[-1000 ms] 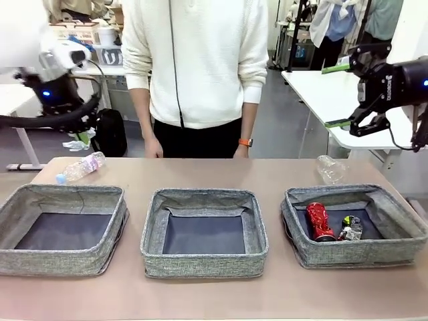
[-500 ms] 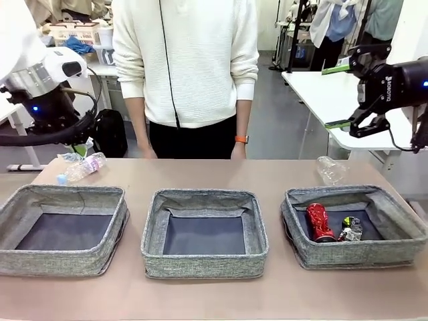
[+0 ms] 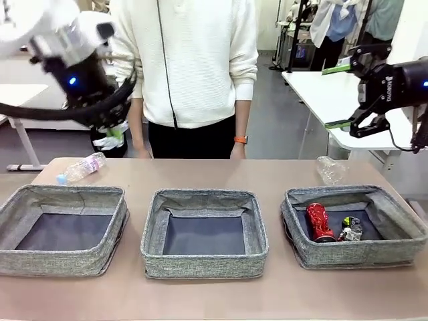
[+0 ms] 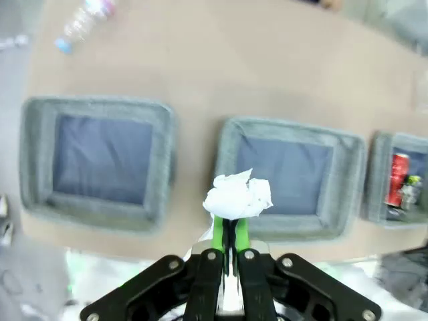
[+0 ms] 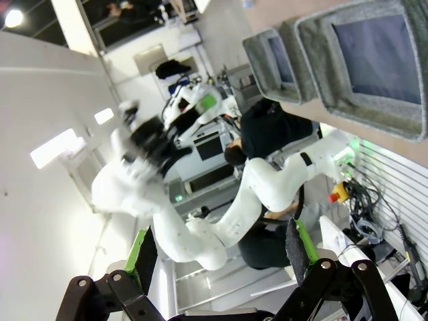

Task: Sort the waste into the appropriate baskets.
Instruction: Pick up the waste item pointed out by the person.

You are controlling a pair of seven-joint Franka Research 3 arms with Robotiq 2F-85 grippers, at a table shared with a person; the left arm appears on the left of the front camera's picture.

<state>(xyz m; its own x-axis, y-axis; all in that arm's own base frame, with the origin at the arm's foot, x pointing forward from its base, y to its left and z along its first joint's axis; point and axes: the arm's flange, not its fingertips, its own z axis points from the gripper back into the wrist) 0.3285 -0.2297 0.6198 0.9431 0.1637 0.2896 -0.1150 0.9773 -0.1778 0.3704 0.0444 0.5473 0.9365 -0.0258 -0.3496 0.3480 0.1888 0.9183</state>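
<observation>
Left wrist view: left hand [image 4: 227, 226] pinches wad [image 4: 237, 196] high over desk [image 4: 234, 60], between left basket [image 4: 93, 103] and middle basket [image 4: 287, 126], likely for a drop; right hand [image 3: 338, 95] spread, empty.

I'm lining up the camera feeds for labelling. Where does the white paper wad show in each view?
Front view: paper wad at upper left, pinched in the left gripper.
Left wrist view: centre, at the fingertips of the left gripper.
Right wrist view: the left arm is a far-off blur; the wad cannot be made out.
Shared landmark: middle basket, lower centre in front, right of centre from the left wrist.
</observation>
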